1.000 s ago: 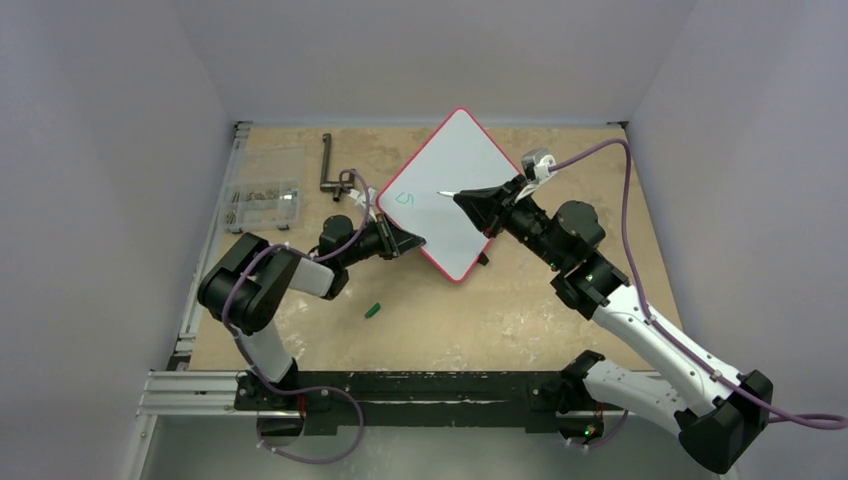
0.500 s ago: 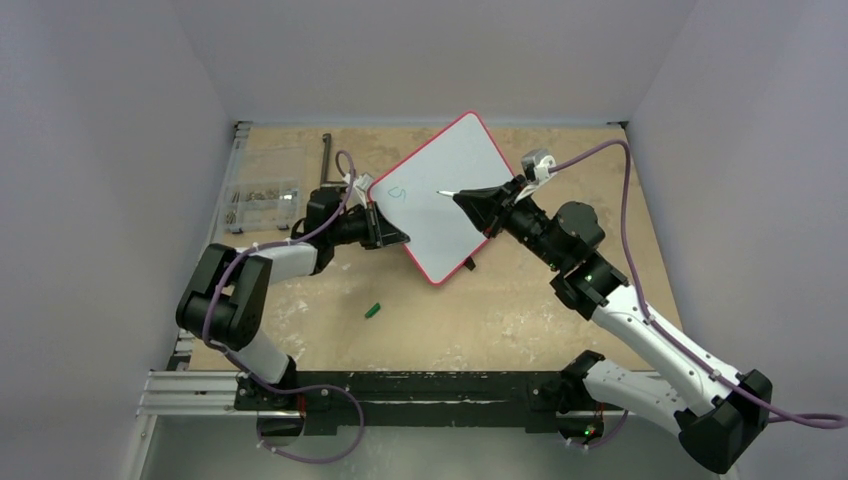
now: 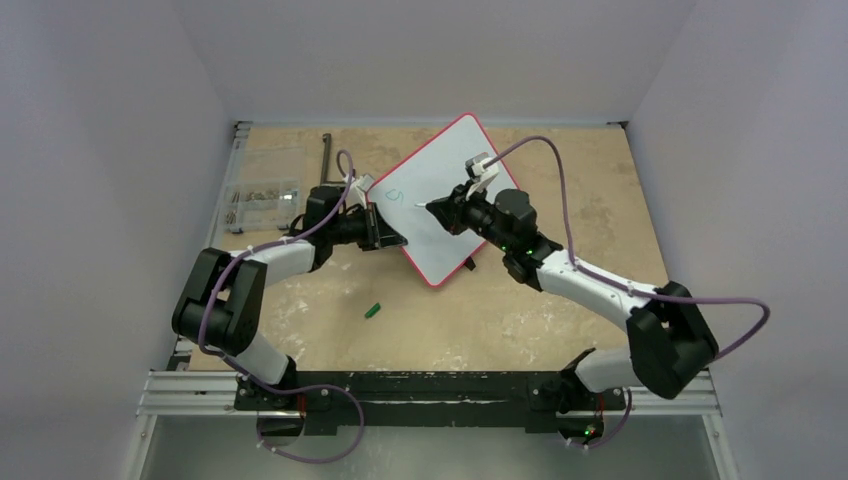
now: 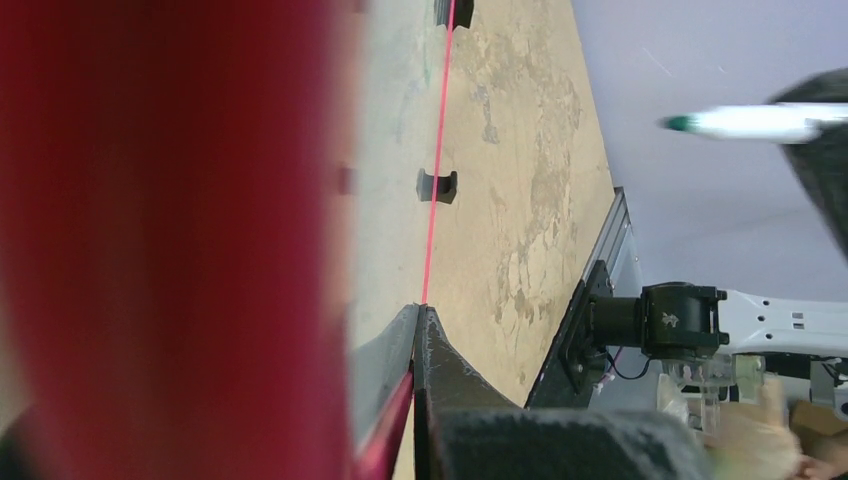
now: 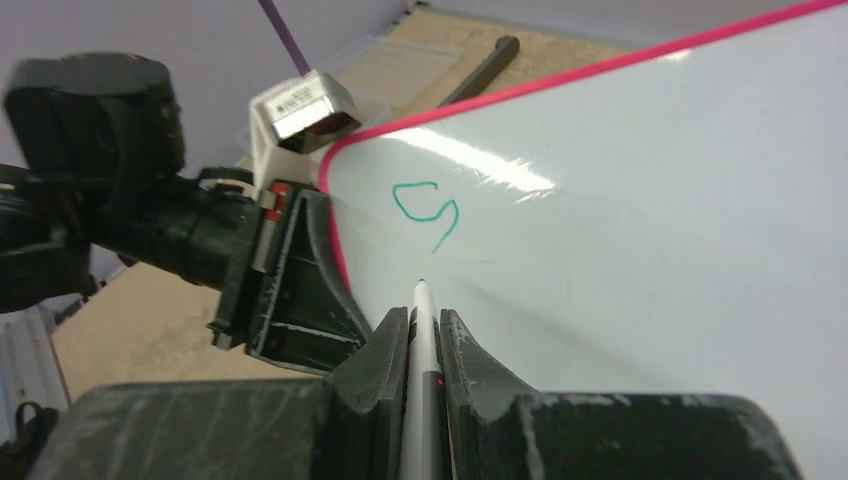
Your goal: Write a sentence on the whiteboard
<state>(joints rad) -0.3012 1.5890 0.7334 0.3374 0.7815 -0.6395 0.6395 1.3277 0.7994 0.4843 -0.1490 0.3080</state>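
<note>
I am watching the right gripper with its jaws pressed fully together on a white marker. The barrel is sitting straight between the two fingers and the tip is pointing forward past them. The tip is hanging over the whiteboard, just below the one green S that is showing of the sentence. From the right wrist view I cannot tell whether the tip is touching the board. In the left wrist view the marker's green tip is showing against the far wall, apart from the board face.

The left gripper is clamping down on the board's left edge, its fingers closed tight over the thin red rim with the rim running away between them. The same gripper is showing in the right wrist view beside the rounded corner, close to the S.

The whiteboard is lying diagonally at the middle-back of the table, one corner pointing at the far wall, black feet peeking out at its near edge. It is not resting flat. A small green cap is lying on the table nearer the bases, well apart from the board. A clear parts box is sitting at the left.
</note>
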